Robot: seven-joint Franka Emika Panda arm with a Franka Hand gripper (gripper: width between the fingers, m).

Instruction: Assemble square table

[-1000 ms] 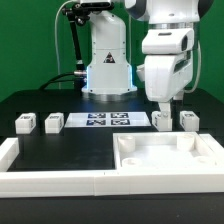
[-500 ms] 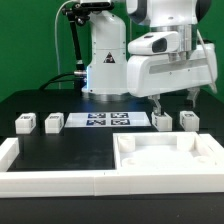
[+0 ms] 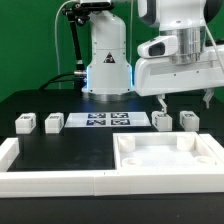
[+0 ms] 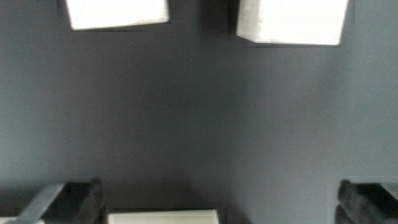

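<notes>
Within the last second the wrist has turned, so the gripper (image 3: pixel 185 100) now hangs broadside, fully open and empty, above the leg blocks (image 3: pixel 163 121) at the exterior view's right. The tabletop (image 3: pixel 165 160) lies at lower right, untouched. A leg pick-up appears to be next.

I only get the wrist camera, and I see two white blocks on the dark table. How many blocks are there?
Observer: Four: a left pair of leg blocks and a right pair in the exterior view.
Operator: Where's the tabletop?
Observer: The tabletop lies rim up, nearer the exterior camera than the right pair.
Operator: Where's my gripper?
Observer: The gripper hangs open near the right pair, holding nothing.
</notes>
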